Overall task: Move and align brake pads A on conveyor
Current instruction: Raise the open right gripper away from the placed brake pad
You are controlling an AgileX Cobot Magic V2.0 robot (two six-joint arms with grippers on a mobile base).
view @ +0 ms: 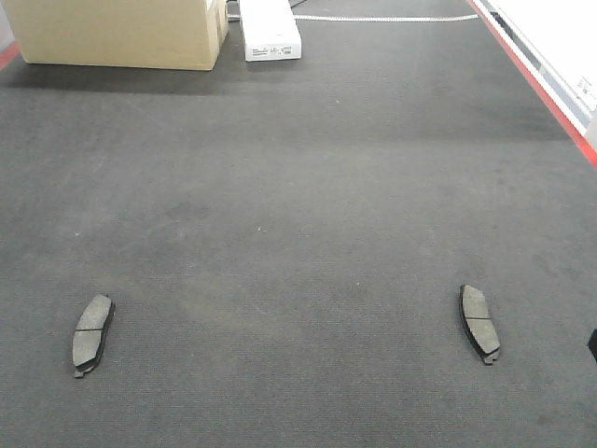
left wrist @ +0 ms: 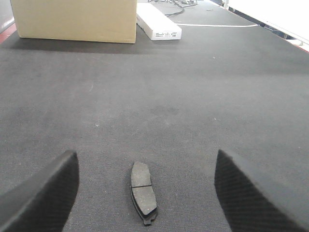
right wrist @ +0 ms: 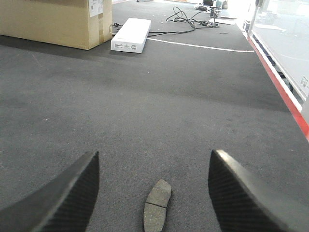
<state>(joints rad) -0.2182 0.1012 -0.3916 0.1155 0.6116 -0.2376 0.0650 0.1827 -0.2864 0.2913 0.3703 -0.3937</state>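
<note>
Two brake pads A lie flat on the dark grey conveyor (view: 298, 215), both lengthwise along the belt. One pad (view: 93, 333) is near the front left, the other (view: 479, 322) near the front right. In the left wrist view my left gripper (left wrist: 146, 154) is open, hovering above the belt, with the left pad (left wrist: 143, 192) centred below its wide-apart fingers and touching neither. My right gripper (right wrist: 154, 153) is open too, and the right pad (right wrist: 157, 208) lies between and below its fingers, partly cut off by the frame's bottom edge. Each pad shows its groove across the middle.
A cardboard box (view: 121, 33) stands at the belt's far left, with a white flat box (view: 270, 28) beside it. A red edge strip (view: 536, 79) runs along the right side. Cables (right wrist: 190, 19) lie beyond the white box.
</note>
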